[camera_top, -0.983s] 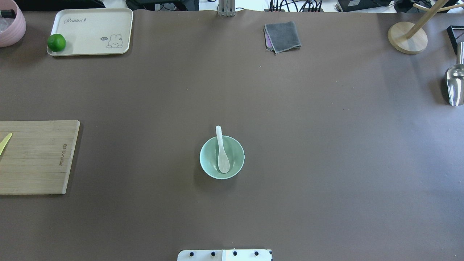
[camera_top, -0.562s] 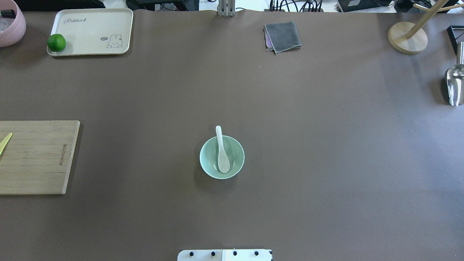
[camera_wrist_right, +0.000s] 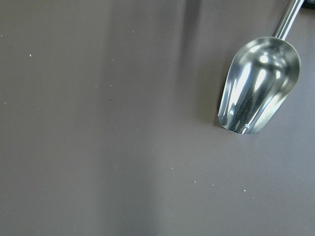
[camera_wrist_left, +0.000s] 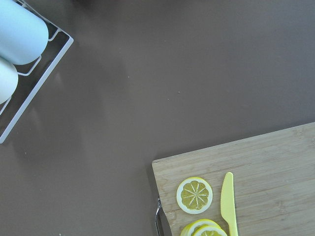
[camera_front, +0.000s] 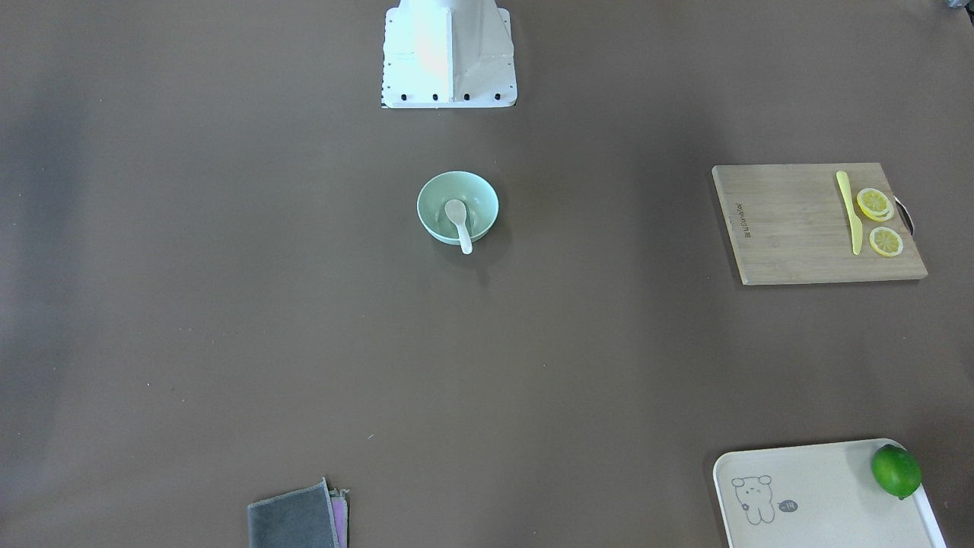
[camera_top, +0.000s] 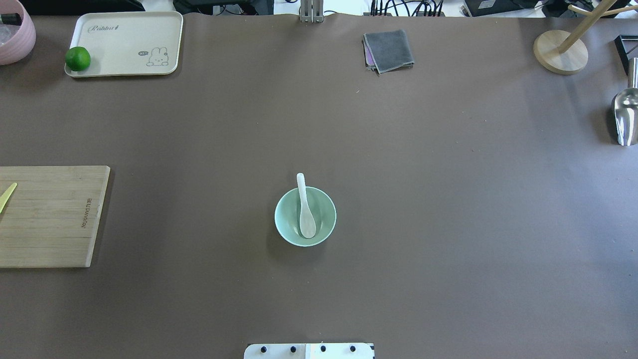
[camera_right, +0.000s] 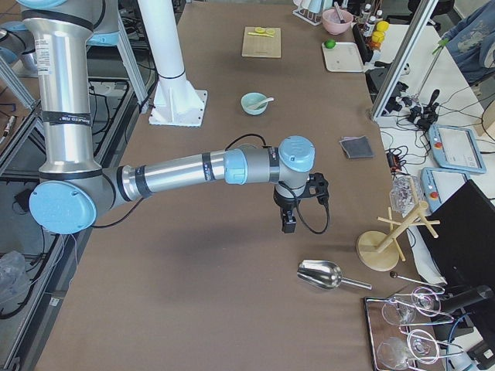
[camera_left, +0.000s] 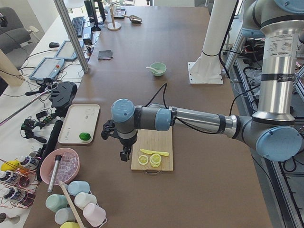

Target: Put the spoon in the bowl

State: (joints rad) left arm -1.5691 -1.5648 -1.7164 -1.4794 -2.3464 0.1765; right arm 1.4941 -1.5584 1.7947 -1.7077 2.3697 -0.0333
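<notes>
The white spoon [camera_top: 305,212] lies in the mint-green bowl [camera_top: 285,225] at the table's middle, scoop down inside and handle leaning over the far rim. Both also show in the front-facing view, the spoon [camera_front: 459,219] in the bowl [camera_front: 481,196]. My left gripper [camera_left: 124,154] hangs above the cutting board, far from the bowl. My right gripper [camera_right: 288,224] hangs over bare table near the metal scoop. Both show only in the side views, so I cannot tell whether they are open or shut.
A wooden cutting board [camera_front: 791,228] with a yellow knife [camera_front: 848,209] and lemon slices [camera_front: 873,202] lies on my left. A cream tray [camera_top: 129,40] with a lime [camera_top: 78,58], a grey cloth [camera_top: 389,50], a wooden stand [camera_top: 560,51] and a metal scoop [camera_top: 625,117] line the far and right edges.
</notes>
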